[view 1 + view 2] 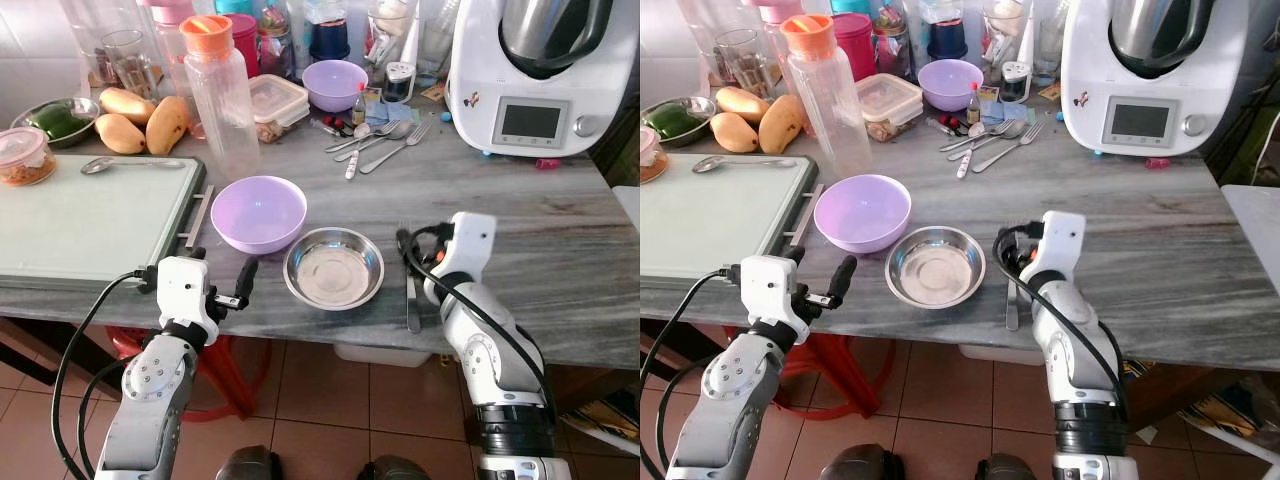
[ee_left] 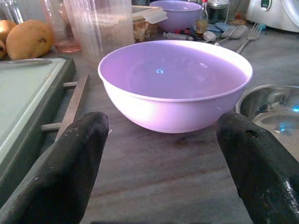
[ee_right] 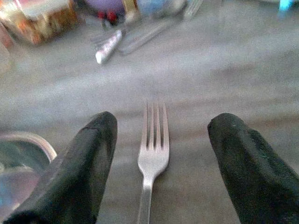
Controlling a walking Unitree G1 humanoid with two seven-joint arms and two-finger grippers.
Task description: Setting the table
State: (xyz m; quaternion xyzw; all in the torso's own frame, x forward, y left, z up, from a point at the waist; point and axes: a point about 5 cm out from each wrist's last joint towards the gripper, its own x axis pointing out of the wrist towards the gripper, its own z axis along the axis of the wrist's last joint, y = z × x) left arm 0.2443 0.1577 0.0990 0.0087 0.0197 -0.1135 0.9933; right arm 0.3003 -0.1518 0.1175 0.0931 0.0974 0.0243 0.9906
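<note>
your right gripper (image 3: pixel 159 154) hangs over the fork (image 1: pixel 411 285) beside the empty steel bowl (image 1: pixel 334 267), jaws apart. your left gripper (image 2: pixel 161 163), jaws apart, faces the empty purple bowl (image 2: pixel 175 84) on the counter (image 1: pixel 560 230).

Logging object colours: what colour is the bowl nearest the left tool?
Light purple (lilac) bowl, plain with no pattern; clearest in the left wrist view.

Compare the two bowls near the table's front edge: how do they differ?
The purple bowl is matte plastic-looking and deeper; the steel bowl is shiny, shallower and about as wide. The purple bowl sits ahead of the open left gripper; the steel bowl lies left of the fork. Both stand upright and look empty.
</note>
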